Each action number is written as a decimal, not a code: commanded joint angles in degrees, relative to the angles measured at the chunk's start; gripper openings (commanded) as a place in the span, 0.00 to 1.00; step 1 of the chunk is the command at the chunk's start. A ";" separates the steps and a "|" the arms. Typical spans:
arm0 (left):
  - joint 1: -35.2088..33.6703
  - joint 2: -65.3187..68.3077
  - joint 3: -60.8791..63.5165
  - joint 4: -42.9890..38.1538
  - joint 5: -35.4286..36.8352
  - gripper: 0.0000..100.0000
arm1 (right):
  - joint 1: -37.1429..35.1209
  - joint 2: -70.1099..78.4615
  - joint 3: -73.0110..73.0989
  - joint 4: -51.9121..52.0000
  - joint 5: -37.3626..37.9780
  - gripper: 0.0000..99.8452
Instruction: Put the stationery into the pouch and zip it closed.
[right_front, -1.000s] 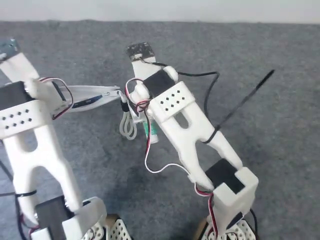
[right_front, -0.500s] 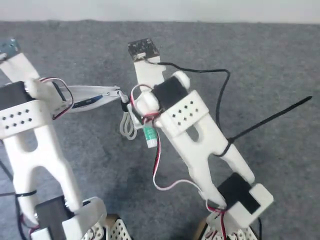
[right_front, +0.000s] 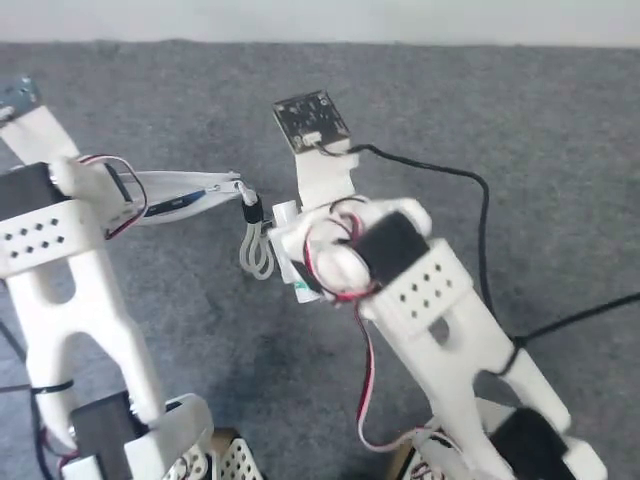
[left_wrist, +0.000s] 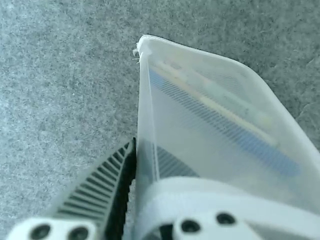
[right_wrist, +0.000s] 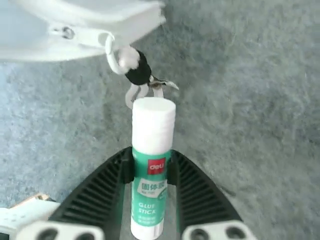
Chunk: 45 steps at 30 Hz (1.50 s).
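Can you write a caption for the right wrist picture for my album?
The right gripper holds a glue stick near the zipper pull of the pouch.

The grey carpeted table (right_front: 150, 110) carries two arms' bases (right_front: 190, 450).

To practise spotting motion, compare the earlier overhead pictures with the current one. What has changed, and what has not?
The right arm swung to the right in the high view and drew back a little. Its right gripper is still shut on the glue stick, near the zipper pull. The left gripper and the pouch that it holds stayed put.
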 joint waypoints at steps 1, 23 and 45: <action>0.00 0.26 0.57 0.88 0.97 0.01 | -0.40 -7.25 3.52 -6.11 -1.41 0.01; 2.81 0.18 0.48 2.20 0.79 0.01 | -0.40 -26.68 35.34 -40.48 -3.08 0.01; 5.63 0.26 0.57 3.16 0.62 0.01 | -0.31 -36.26 44.66 -55.16 -2.81 0.01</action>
